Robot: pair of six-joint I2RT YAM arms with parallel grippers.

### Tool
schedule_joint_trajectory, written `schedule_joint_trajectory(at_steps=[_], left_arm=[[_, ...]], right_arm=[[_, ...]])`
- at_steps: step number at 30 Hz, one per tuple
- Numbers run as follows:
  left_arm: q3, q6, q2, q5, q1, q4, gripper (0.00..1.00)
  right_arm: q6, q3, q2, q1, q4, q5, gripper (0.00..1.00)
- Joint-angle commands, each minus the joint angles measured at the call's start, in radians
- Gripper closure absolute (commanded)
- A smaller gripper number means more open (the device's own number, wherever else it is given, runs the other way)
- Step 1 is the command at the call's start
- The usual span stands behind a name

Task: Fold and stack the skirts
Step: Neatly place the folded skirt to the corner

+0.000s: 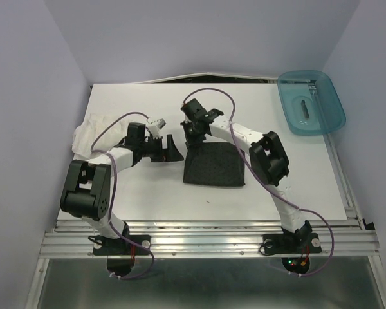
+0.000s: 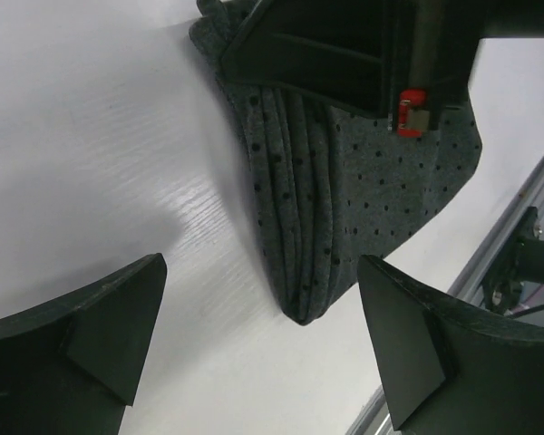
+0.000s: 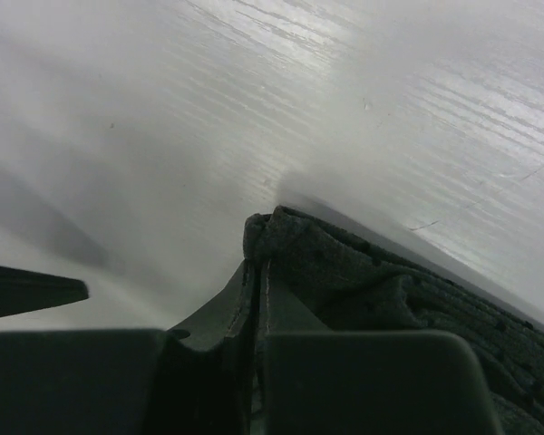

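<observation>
**Top external view: dark skirt folded mid-bench, one corner gripped by the right end effector**

The dark skirt lies near the middle of the bench, folded into a compact rectangle. It lies flat except at its far left corner. The left wrist view shows charcoal cloth with small dots. Its stacked layers show as parallel ridges along one folded edge and end in a rounded corner.

The right end effector is clenched on the far left corner. In the right wrist view a tuft of dark cloth rises between its closed fingers, and the rest of the skirt trails off to the right on the white surface.

The left end effector is released, with its fingers spread wide and nothing between them. It hovers low just beside the skirt's left edge. In its own wrist view the skirt's rounded corner lies ahead, framed by the two fingers. Farther on, the right end effector sits on top of the cloth.

The white skirt lies crumpled at the left edge of the bench, beyond the left arm and well apart from the dark skirt. It is not folded.

A teal bin sits at the far right corner of the bench, well away from both skirts and both arms. Something small lies in it, too unclear to name.
</observation>
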Motion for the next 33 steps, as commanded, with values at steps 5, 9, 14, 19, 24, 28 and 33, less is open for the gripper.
schedule_joint_trajectory(at_steps=[5,9,14,19,24,28,33], left_arm=[[-0.012,-0.149,0.099,0.106,-0.026,0.210,0.02],[-0.032,-0.195,0.122,0.137,-0.069,0.312,0.02],[-0.036,-0.253,0.176,0.174,-0.113,0.403,0.02],[-0.022,-0.290,0.220,0.105,-0.118,0.417,0.02],[-0.021,-0.317,0.231,0.077,-0.126,0.440,0.03],[-0.021,-0.365,0.257,0.123,-0.148,0.526,0.05],[0.004,-0.412,0.298,0.135,-0.187,0.573,0.09]], right_arm=[[0.045,0.064,-0.097,-0.011,0.013,-0.058,0.99],[0.058,0.081,-0.100,-0.022,0.010,-0.078,0.99],[0.081,0.082,-0.109,-0.033,0.013,-0.126,0.99],[0.091,0.082,-0.137,-0.042,0.013,-0.147,0.99],[0.099,0.082,-0.169,-0.042,0.016,-0.150,0.99],[0.114,0.082,-0.172,-0.051,0.019,-0.179,0.99],[0.120,0.076,-0.170,-0.051,0.023,-0.203,0.99]])
